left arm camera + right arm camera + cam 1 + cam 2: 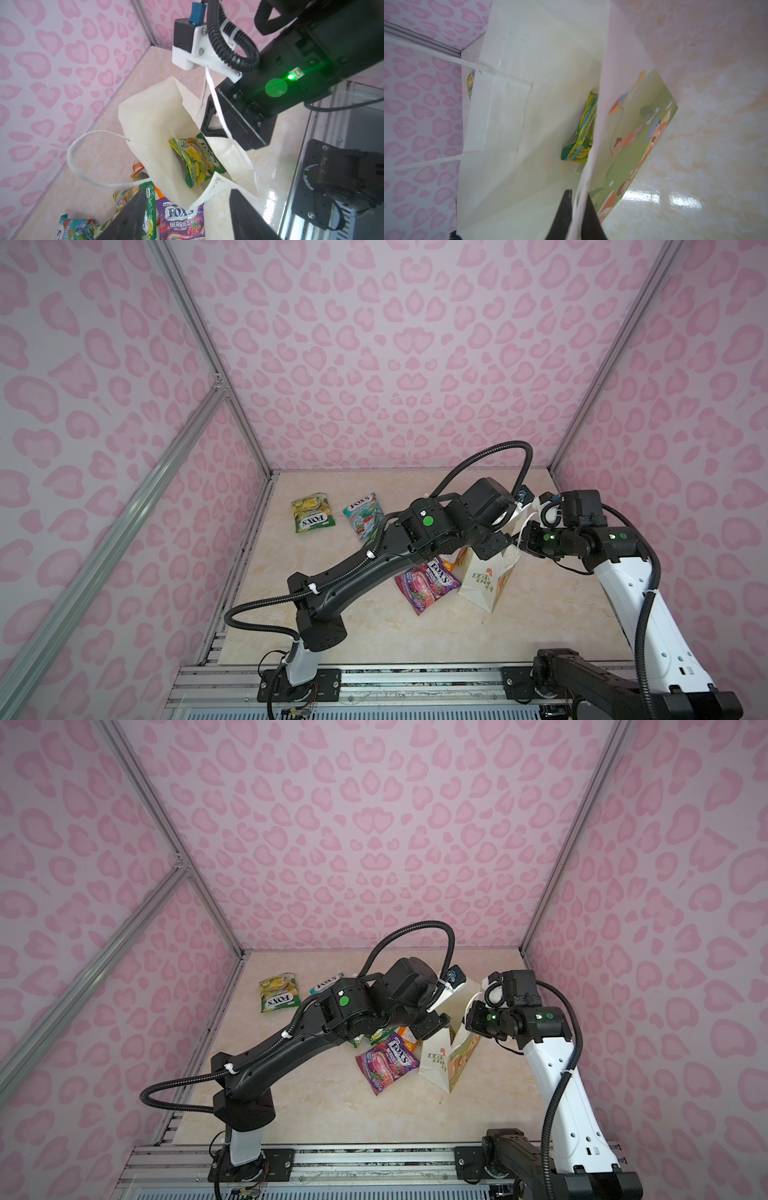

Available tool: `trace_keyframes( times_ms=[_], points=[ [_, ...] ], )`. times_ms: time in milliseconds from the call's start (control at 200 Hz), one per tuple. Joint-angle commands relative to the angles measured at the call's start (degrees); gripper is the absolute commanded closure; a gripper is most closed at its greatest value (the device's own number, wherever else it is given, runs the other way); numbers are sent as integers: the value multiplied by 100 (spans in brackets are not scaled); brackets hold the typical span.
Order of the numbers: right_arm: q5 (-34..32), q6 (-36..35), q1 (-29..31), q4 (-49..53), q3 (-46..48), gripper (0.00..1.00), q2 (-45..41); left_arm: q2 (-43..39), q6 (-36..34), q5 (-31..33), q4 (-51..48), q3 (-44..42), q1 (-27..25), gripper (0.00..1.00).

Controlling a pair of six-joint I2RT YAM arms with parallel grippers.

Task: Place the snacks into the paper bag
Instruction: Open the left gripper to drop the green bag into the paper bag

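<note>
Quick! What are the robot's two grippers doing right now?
Left gripper: jaws open, empty, over the paper bag.
Right gripper: jaws pinching the paper bag's wall.

Backdrop of my work cell
I see a glossy beige marble-look tabletop (374, 639) boxed in on three sides by walls (395, 344) papered in pink heart-shaped blotches. Aluminium frame posts (193, 323) run up the corners, and a slotted metal rail (415, 676) lies along the near edge.
</note>
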State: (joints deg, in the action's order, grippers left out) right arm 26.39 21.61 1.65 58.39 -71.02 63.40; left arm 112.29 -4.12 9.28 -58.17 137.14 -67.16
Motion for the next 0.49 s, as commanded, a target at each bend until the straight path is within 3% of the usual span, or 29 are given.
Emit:
trace_keyframes(
  times_ms=[0,210,490],
  points=[
    [-319,-18,-23,73,-94,79,-44,-144,163,-420,271,-3,9,33],
    [-570,48,-52,204,-252,63,-47,-190,310,-226,236,-37,10,33],
    [-1056,187,-53,388,-500,63,-60,-899,641,579,586,-881,9,26]
  ],
)
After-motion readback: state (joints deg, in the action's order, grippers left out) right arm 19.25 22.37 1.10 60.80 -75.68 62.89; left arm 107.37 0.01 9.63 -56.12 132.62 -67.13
